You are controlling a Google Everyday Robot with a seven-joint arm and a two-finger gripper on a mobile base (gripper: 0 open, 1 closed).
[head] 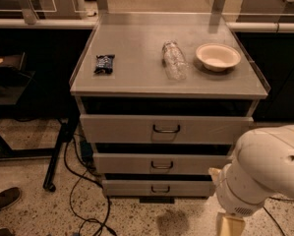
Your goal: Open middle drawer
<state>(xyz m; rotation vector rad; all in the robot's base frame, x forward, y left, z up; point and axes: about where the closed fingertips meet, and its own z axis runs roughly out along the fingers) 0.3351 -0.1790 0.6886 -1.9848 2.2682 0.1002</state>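
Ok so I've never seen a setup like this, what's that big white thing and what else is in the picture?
One camera looks down at the front of a grey metal cabinet. The big white shape at the lower right is the robot's arm; its gripper, the clamp it grabs with, is the beige piece at the bottom edge, mostly cut off, clear of the drawers. On top of the cabinet lie a dark snack packet, a clear plastic bottle on its side and a pale bowl. Below are three drawers; the middle drawer, the one to open, has a small loop handle that nothing touches.
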